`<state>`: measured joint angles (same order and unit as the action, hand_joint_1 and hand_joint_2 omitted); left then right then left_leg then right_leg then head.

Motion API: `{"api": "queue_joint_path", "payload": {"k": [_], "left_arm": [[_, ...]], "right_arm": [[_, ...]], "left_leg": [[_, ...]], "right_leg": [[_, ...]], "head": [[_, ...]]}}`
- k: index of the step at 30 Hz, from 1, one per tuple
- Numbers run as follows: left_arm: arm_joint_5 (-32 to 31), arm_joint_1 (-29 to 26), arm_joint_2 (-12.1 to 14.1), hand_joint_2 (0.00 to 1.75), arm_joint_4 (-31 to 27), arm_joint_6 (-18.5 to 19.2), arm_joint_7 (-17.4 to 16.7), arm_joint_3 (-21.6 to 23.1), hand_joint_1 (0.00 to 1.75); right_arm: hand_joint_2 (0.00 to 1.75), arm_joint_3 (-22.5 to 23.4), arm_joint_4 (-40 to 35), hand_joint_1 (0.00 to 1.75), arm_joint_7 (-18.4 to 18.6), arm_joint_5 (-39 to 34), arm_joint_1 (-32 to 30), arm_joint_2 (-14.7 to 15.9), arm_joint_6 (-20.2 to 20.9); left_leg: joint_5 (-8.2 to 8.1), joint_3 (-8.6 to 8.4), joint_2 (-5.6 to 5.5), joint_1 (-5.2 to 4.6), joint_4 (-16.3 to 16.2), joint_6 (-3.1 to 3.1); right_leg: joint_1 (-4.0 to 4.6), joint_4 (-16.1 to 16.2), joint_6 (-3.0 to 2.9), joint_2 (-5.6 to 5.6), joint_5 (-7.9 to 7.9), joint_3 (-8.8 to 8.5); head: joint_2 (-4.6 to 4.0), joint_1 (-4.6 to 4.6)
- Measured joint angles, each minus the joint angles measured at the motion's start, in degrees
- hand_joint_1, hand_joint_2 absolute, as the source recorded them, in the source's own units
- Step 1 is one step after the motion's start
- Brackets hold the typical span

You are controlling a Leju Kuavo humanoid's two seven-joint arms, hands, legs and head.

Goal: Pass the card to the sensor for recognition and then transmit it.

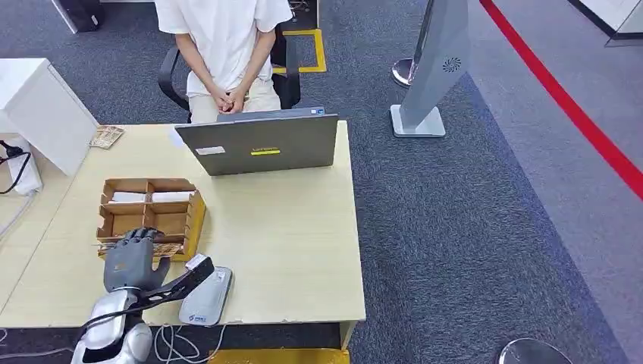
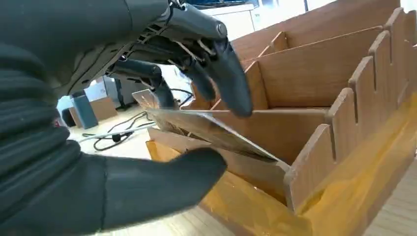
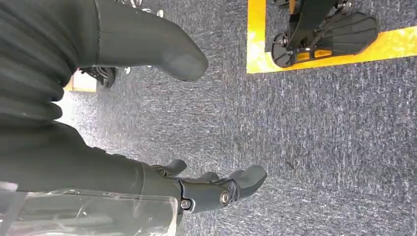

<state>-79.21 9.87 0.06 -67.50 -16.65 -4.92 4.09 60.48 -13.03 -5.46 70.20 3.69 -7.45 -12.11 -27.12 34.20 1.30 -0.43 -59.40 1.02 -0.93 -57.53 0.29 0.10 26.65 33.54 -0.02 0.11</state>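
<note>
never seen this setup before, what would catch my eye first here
The left hand reaching into the near edge of the wooden divider box, fingers around a thin card. Behind it an open laptop faces a seated person, and a white sensor lies at the table's near edge.

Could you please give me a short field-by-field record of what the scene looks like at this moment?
left robot hand: at the near edge of the wooden tray, fingers reaching over it
card: thin and flat, lying on the tray's near wall between the thumb and fingers; firm grip cannot be confirmed
wooden tray: compartmented, on the table's left side
sensor: grey pad at the table's near edge, right of the left robot hand
right robot hand: hanging over grey carpet, holding nothing
person: seated behind a laptop
</note>
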Motion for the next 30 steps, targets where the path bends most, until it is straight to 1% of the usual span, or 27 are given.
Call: {"api": "queue_joint_path", "payload": {"k": [16, 20, 23, 24, 26, 30], "left_arm": [[2.9, 0.3, 0.3, 1.75, 0.1, 0.3, 1.6, 0.0, 1.75], [3.0, 0.2, 0.3, 1.75, 0.0, -0.8, 2.3, 0.0, 1.75], [2.0, -0.6, 0.3, 1.75, -1.4, -1.3, 2.3, 0.0, 1.75], [2.0, -0.8, 0.3, 1.75, -2.5, -1.3, 1.7, 0.1, 1.75], [2.2, -1.2, 0.5, 1.75, -5.3, -0.2, 0.8, 0.6, 1.75], [3.5, -1.6, 1.3, 1.75, -12.6, 6.5, 0.8, 2.4, 1.75]], "right_arm": [[1.75, 0.0, 0.0, 0.00, 0.0, 0.3, 0.0, 0.0, 0.2], [1.75, 0.0, 0.0, 0.00, 0.1, 0.3, 0.0, 0.0, 0.1], [1.75, 0.0, 0.0, 0.00, 0.3, 0.2, 0.0, 0.0, 0.1], [1.75, 0.0, 0.0, 0.00, 0.3, 0.2, 0.0, 0.0, 0.1], [1.75, 0.2, 0.0, 0.00, 0.3, 0.1, 0.0, 0.0, 0.1], [1.75, 0.7, 0.0, 0.00, 0.5, -0.1, 0.0, 0.0, 0.0]], "left_leg": [[0.00, 0.00, 0.00, 0.00, 0.0, 0.00], [0.00, 0.00, 0.00, 0.00, 0.0, 0.00], [0.00, 0.00, 0.00, 0.00, 0.0, 0.00], [0.00, 0.00, 0.00, 0.00, 0.0, 0.00], [0.00, 0.00, 0.00, 0.00, 0.0, 0.00], [0.00, 0.00, -0.01, 0.00, 0.0, 0.00]], "right_leg": [[0.00, 0.0, 0.00, 0.00, 0.00, -0.01], [0.00, 0.0, 0.00, 0.00, 0.00, -0.01], [0.00, 0.0, 0.00, 0.00, 0.00, 0.00], [0.00, 0.0, 0.00, 0.00, 0.00, 0.00], [0.00, 0.0, 0.00, -0.01, 0.00, 0.00], [0.00, 0.0, 0.00, -0.02, 0.00, 0.00]], "head": [[0.00, 0.00], [0.00, 0.00], [0.00, 0.00], [0.00, 0.00], [0.00, 0.00], [0.00, 0.00]]}}
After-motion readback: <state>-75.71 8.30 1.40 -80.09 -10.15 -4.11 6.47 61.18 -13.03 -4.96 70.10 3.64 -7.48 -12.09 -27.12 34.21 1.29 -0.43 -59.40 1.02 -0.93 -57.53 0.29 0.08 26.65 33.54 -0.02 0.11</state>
